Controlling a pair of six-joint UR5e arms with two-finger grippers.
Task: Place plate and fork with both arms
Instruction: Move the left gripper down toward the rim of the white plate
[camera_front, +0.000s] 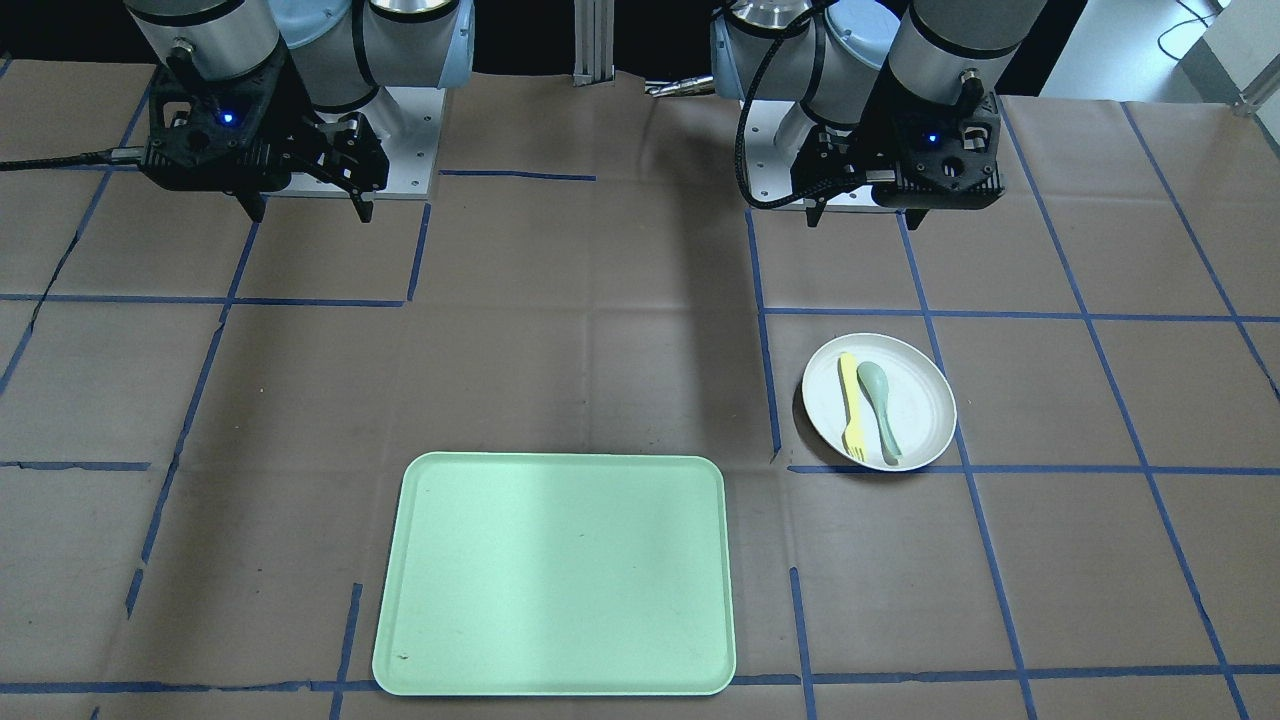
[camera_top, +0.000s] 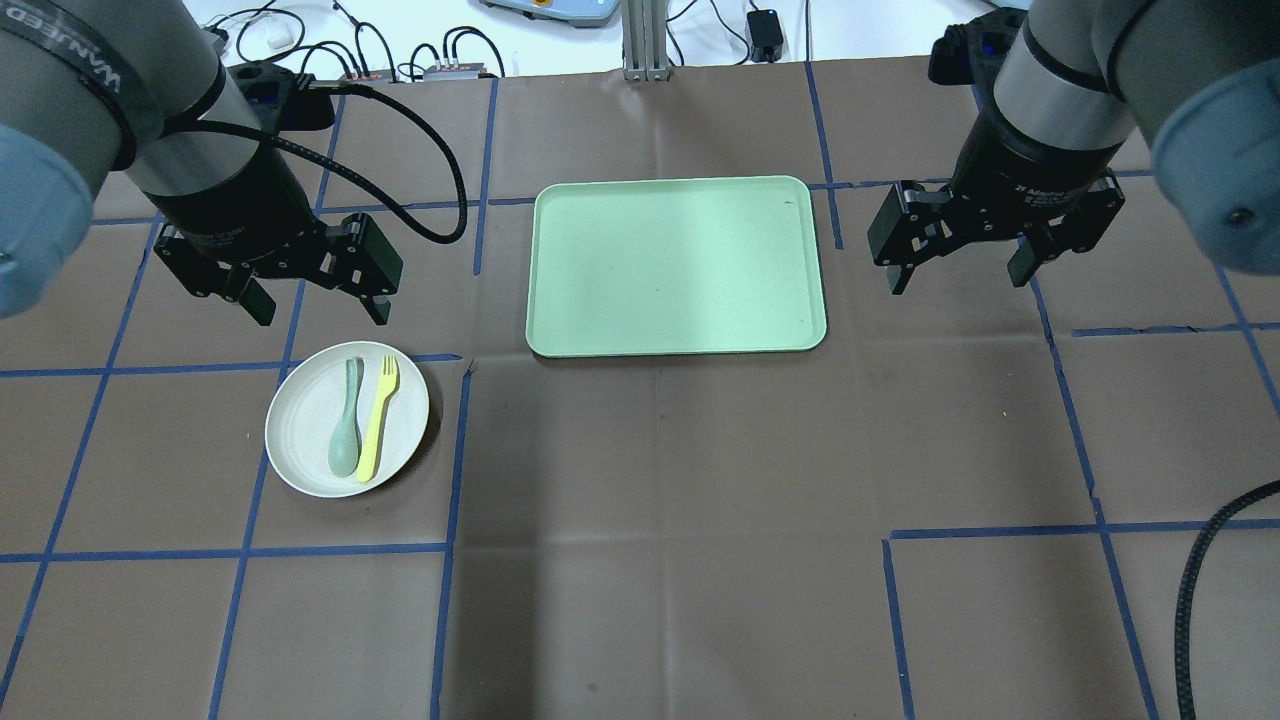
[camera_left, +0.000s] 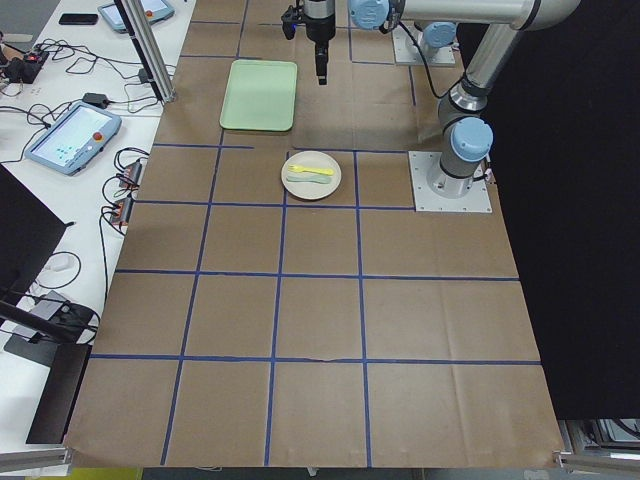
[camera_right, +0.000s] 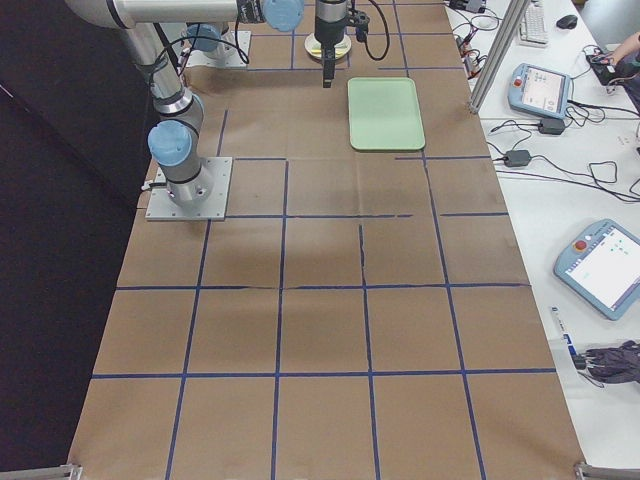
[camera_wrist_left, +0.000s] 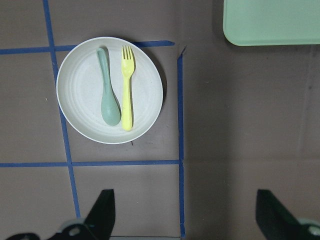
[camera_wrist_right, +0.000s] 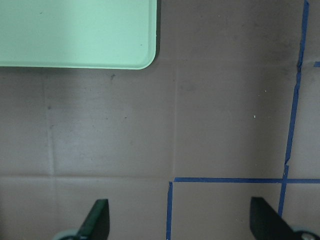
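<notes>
Plate location: we find the plate (camera_top: 300, 425) on the tabletop (camera_top: 650, 500) at the lower left of the overhead view, well apart from the tray (camera_top: 680, 265).
Fork location: the fork (camera_top: 378, 420) lies in the plate, just right of the spoon (camera_top: 346, 420).
Fork axis: near vertical in that frame, with the tines toward the top, leaning slightly right.
Fork handling: we judge it light, stiff and slippery. Grip mid-handle across its width; clearance to the spoon is tight.
Plate handling: we judge it light and rigid. Pinch the bare left rim and keep it level.
Left end effector (camera_top: 322, 315): released, empty, just above the plate in the frame.
Right end effector (camera_top: 957, 282): released, empty, right of the tray.
</notes>
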